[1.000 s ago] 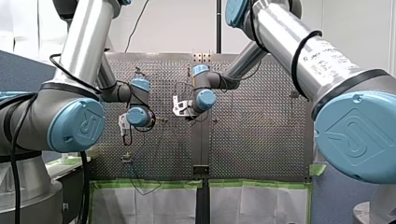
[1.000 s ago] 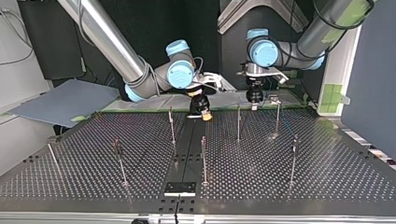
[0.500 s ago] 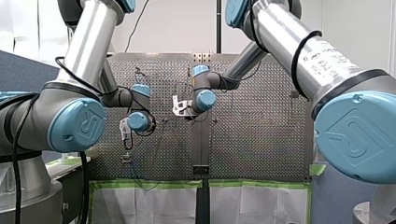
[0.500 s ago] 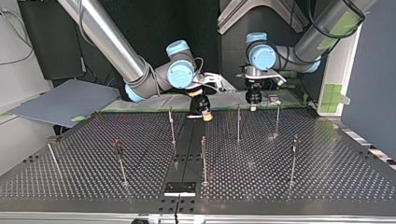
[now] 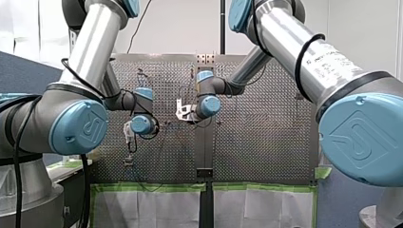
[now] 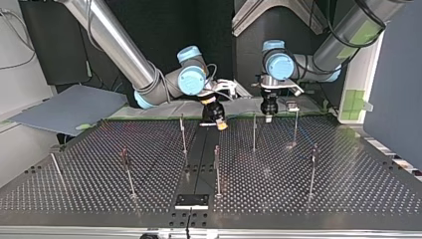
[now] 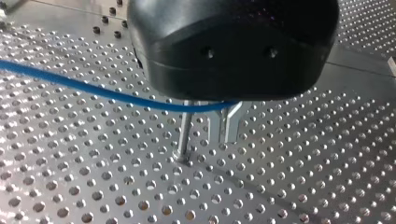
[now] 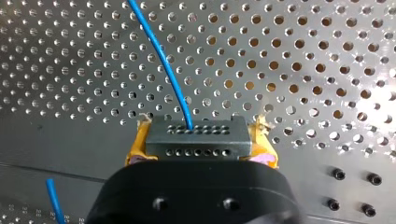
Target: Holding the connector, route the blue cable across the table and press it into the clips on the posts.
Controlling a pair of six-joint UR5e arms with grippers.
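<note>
In the right wrist view my right gripper, with yellow pads, is shut on a dark connector block. The blue cable leaves the block's top and runs away over the perforated table. In the left wrist view the blue cable passes under my black left gripper. Its metal fingers are shut on the cable beside a thin post. In the top view my right gripper hangs near the table's far middle. My left gripper is just to its right, by a post.
Several thin clip posts stand over the table, such as one post, a nearer one and another to the right. A black plate lies at the near edge. A blue-grey board leans at the far left.
In the front view my left wrist has sunk a little, and my right wrist has sunk slightly too. Both grips are unchanged.
</note>
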